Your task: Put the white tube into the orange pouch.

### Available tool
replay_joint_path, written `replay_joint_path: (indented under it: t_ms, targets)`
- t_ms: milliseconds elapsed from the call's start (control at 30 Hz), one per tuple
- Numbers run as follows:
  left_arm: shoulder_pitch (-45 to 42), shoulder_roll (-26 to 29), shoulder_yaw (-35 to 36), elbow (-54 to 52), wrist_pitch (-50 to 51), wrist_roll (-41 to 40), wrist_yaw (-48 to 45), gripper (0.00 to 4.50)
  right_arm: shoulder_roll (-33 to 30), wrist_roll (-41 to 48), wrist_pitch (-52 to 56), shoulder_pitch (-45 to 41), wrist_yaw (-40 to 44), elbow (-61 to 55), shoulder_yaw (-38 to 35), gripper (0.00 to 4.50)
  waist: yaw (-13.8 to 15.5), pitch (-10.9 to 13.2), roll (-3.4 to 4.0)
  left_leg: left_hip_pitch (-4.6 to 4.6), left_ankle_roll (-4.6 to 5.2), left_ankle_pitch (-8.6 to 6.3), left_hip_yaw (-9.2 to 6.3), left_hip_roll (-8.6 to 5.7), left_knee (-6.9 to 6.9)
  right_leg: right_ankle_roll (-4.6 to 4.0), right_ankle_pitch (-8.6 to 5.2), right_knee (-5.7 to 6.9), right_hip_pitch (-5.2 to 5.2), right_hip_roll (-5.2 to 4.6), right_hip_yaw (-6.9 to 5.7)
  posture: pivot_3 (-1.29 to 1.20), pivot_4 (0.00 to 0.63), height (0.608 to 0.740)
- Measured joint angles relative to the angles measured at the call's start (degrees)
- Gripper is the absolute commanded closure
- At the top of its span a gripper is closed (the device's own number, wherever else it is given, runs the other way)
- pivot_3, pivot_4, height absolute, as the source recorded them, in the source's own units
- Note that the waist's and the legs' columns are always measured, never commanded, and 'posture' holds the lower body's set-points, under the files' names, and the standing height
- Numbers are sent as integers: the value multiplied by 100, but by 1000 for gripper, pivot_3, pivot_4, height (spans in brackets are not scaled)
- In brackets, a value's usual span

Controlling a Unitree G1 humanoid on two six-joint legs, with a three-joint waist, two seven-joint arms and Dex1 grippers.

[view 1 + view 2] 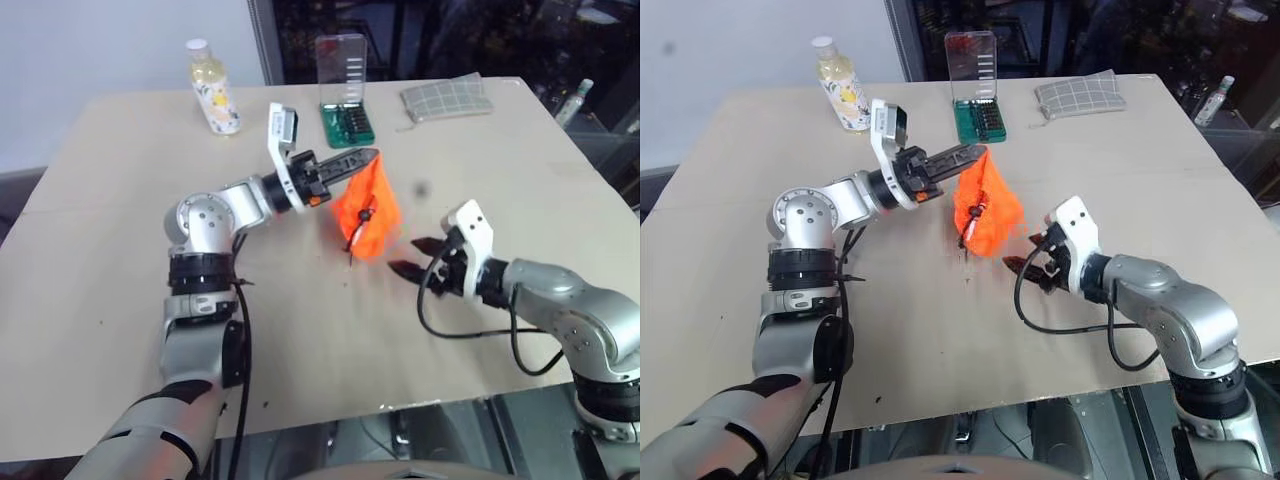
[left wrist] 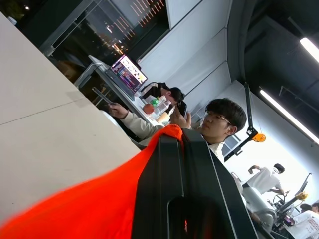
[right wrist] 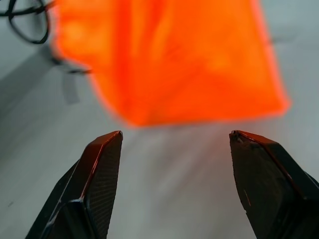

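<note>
Left claw (image 1: 368, 156): we see it closed on the top edge of the orange pouch, holding it up near the middle of the table.
Orange pouch (image 1: 366, 212): it hangs from that pinch and bulges downward; we cannot tell whether its lower end touches the table. A thin black cord (image 1: 358, 232) dangles down its front.
Right claw (image 1: 416, 256): we see it open, fingers spread wide and holding nothing, just beside the pouch at about 4 o'clock from it, pointing toward its lower part.
White tube (image 1: 572, 103): we cannot make it out; there is a small capped bottle off the table's far right corner, at roughly 2 o'clock from the pouch and well apart from both claws.
Table (image 1: 90, 270): pale tan board; toward 11 o'clock stands a yellowish bottle (image 1: 213, 89), at 12 o'clock a green bit case (image 1: 345, 96) with its clear lid up, at 1 o'clock a grey checked cloth (image 1: 447, 98).
</note>
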Motion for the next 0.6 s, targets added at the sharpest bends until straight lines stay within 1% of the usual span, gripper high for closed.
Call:
replay_joint_path:
  t_ms: [300,433,600]
  targets:
    - [1,-94,-270,-237,-282,124,115,4500,62,162,178,313,-263,-198,-177,1052,12,0,0,1,-1,0,0,0,0,0,0,1,0,0,2,0,150,740]
    - [1,-143,-451,-242,-405,212,122,4500,449,198,185,378,-591,-225,-230,1052,12,0,0,2,0,0,2,0,0,0,0,2,0,1,4,0,150,740]
    - [13,-137,-597,-262,-617,358,92,4500,661,256,184,375,-708,-186,-228,1052,8,0,0,3,-1,0,2,0,0,0,0,3,0,2,4,0,150,740]
